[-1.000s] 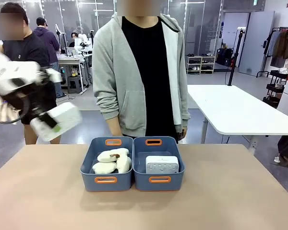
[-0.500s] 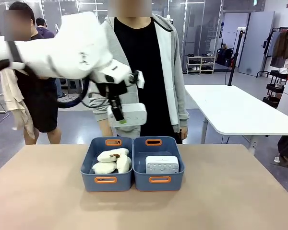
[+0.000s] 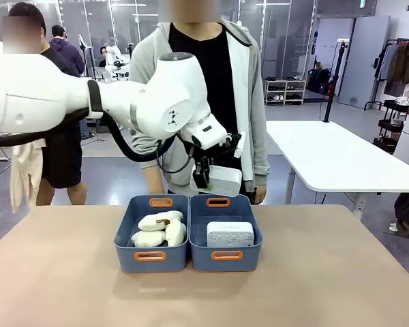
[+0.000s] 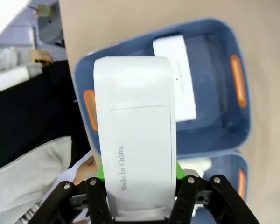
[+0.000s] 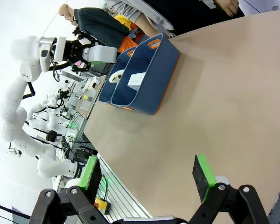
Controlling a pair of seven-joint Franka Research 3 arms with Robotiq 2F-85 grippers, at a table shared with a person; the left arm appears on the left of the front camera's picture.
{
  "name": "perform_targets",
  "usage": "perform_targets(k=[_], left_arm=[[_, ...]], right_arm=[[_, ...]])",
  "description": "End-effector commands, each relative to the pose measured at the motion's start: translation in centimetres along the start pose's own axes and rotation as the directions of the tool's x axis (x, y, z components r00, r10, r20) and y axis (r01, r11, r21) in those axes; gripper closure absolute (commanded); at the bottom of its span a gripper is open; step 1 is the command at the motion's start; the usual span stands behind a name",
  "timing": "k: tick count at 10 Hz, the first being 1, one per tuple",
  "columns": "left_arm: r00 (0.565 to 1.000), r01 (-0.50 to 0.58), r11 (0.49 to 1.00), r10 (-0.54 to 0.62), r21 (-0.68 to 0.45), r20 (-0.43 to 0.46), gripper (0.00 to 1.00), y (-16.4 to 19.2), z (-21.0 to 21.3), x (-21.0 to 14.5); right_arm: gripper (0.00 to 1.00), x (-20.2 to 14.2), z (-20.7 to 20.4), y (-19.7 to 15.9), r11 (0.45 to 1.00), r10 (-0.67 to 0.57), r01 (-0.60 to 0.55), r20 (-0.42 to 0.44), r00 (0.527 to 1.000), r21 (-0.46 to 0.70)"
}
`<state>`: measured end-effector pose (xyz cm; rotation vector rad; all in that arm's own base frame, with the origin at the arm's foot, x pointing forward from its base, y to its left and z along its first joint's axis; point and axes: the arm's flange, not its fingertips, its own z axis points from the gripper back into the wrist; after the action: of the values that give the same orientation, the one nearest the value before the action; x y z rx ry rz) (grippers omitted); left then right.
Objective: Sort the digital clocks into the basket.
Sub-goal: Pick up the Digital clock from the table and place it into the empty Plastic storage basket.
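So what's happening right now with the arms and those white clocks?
Left end effector shut on second digital clock, above the basket. Right end effector open, holding nothing. First digital clock already in the basket. Nothing in the way.

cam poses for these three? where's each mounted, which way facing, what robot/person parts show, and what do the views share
Front: fixed on the robot's side, looking across the table at the person; left arm crosses in, left end effector holding a digital clock above the basket.
Left wrist: looks straight down past its fingers onto that clock; basket with a second clock below.
Right wrist: low over the table's edge, looking across it; right end effector open, empty.
Shared: all show the basket and the held clock.
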<state>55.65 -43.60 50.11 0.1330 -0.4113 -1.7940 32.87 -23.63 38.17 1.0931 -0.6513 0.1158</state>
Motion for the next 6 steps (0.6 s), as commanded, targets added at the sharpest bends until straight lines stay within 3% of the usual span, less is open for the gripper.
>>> perform_targets(k=[1, 2, 3, 6], left_arm=[[0.997, -0.065, 0.997, 0.067, -0.047, 0.044, 0.48, 1.2, -2.2, 1.2], [0.994, -0.106, 0.994, 0.106, -0.024, 0.01, 0.48, 1.8, -4.2, 1.3], [0.988, -0.115, 0.991, 0.122, -0.073, 0.094, 0.48, 2.3, -5.2, 1.2], [0.975, -0.216, 0.963, 0.222, -0.158, 0.016, 0.48, 2.7, -9.6, 0.8]], right_arm=[[0.0, 0.0, 0.2, 0.4, 1.0, -0.012, 0.012, -0.014, 1.0, -0.01], [0.0, 0.0, 0.2, 0.4, 1.0, -0.012, 0.012, -0.014, 1.0, -0.01], [0.0, 0.0, 0.2, 0.4, 1.0, -0.012, 0.012, -0.014, 1.0, -0.01], [0.0, 0.0, 0.2, 0.4, 1.0, -0.012, 0.012, -0.014, 1.0, -0.01]])
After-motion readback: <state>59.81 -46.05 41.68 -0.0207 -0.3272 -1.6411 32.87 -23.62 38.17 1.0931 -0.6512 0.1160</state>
